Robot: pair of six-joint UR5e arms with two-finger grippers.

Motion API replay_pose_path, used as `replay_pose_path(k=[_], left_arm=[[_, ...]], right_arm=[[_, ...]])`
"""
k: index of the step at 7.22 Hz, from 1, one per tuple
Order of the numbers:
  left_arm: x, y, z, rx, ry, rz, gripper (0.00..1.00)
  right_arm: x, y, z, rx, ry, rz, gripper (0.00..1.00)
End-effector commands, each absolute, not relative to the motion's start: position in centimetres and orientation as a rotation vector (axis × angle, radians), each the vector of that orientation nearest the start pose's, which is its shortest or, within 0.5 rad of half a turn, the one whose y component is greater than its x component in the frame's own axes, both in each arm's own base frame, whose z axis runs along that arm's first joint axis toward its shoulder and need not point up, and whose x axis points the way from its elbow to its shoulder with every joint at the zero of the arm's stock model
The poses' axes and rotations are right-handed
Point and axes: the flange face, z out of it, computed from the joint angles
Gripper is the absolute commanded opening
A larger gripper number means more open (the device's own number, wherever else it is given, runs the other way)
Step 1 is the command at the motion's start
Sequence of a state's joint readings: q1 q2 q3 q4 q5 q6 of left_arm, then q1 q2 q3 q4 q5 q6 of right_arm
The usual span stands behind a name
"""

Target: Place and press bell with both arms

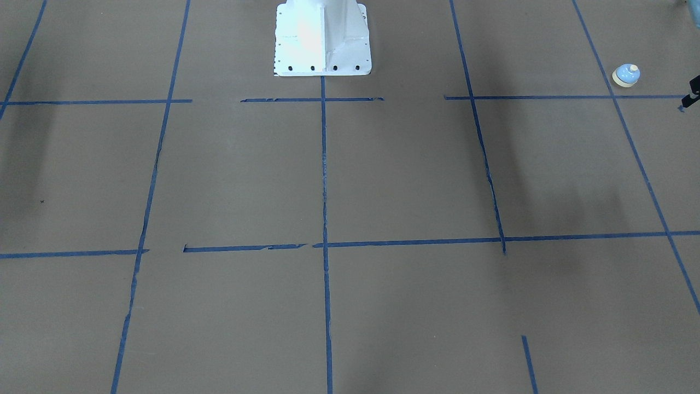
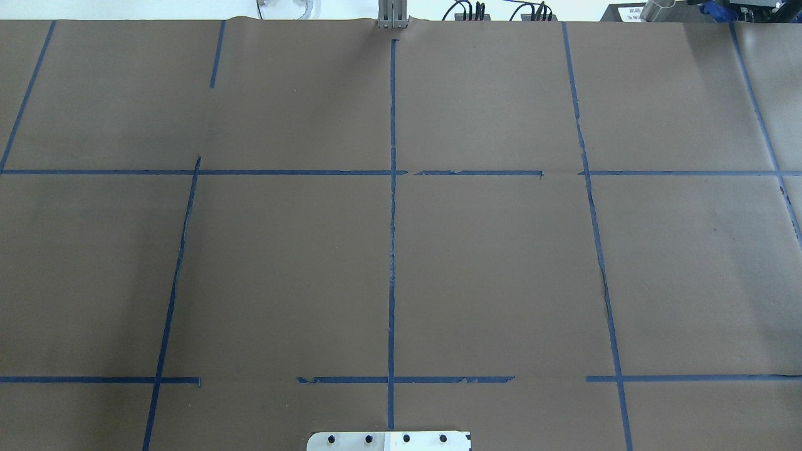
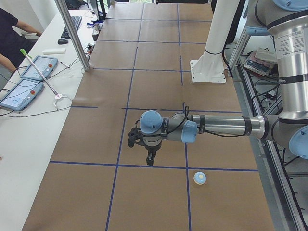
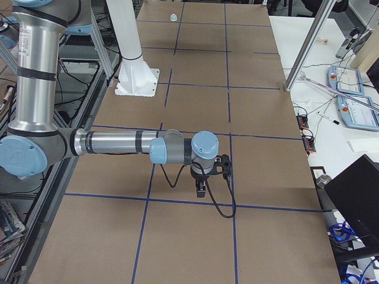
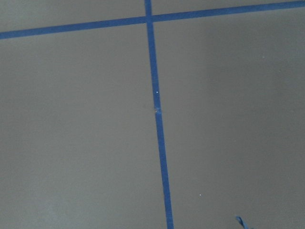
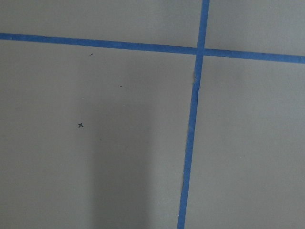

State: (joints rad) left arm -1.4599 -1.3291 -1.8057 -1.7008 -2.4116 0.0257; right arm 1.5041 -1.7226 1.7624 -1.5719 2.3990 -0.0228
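The bell [image 1: 626,75], light blue with a cream base and button, stands upright on the brown table near my left end. It also shows in the exterior left view [image 3: 200,178] and, far off, in the exterior right view [image 4: 173,17]. My left gripper [image 3: 150,160] points down over the table, apart from the bell. Only a black sliver of it [image 1: 693,90] shows at the front view's right edge; I cannot tell if it is open. My right gripper [image 4: 201,190] points down over a tape line at the other end; I cannot tell its state. Both wrist views show only table and tape.
The white pedestal [image 1: 322,38] stands at the middle of the robot's side. Blue tape lines [image 2: 392,219] grid the brown table. Beyond the far edge are a metal post [image 3: 72,33], tablets [image 3: 29,82], a person's arm [image 3: 12,43] and a laptop [image 4: 355,201].
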Motion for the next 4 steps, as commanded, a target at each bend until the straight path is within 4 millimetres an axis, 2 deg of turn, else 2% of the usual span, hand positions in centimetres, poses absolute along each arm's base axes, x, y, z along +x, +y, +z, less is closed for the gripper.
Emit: replay_pose_path(k=[1, 2, 4], left_arm=[[5.4, -40.1, 62.1, 0.026, 0.867, 0.189, 1.00], [7.3, -37.0, 64.5, -0.003, 0.802, 0.241, 1.00], [5.3, -29.8, 70.2, -0.075, 0.761, 0.228, 1.00]], right_arm=[[3.0, -43.2, 63.2, 0.014, -0.829, -0.100, 1.00], [3.0, -43.2, 63.2, 0.014, -0.829, -0.103, 1.00], [2.7, -43.2, 63.2, 0.011, -0.828, -0.108, 1.00]])
